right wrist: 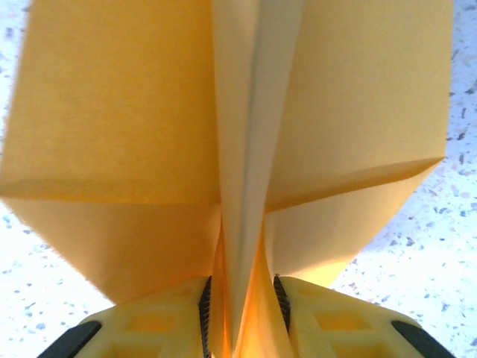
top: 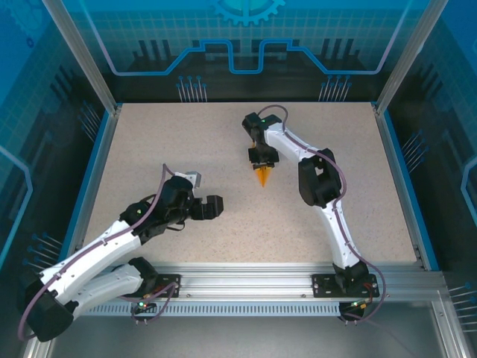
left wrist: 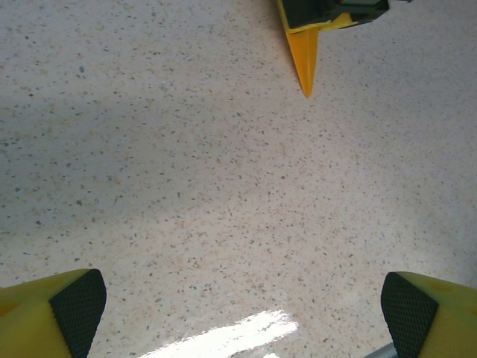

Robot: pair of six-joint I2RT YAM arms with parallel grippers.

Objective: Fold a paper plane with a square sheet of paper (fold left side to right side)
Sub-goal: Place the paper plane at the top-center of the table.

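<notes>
The right tool (right wrist: 240,302) is opening around the centre fold of the paper plane (right wrist: 112,112), letting it go near the middle of the counter (top: 186,142), somewhat toward the far edge, with its pointed nose toward the near edge. The left tool (left wrist: 242,306) has its fingers (left wrist: 74,306) wide apart and holds nothing, over bare counter closer to the near-left corner.

The paper plane (top: 262,177) sits mid-table, beyond and right of the left end effector (top: 203,193)
</notes>
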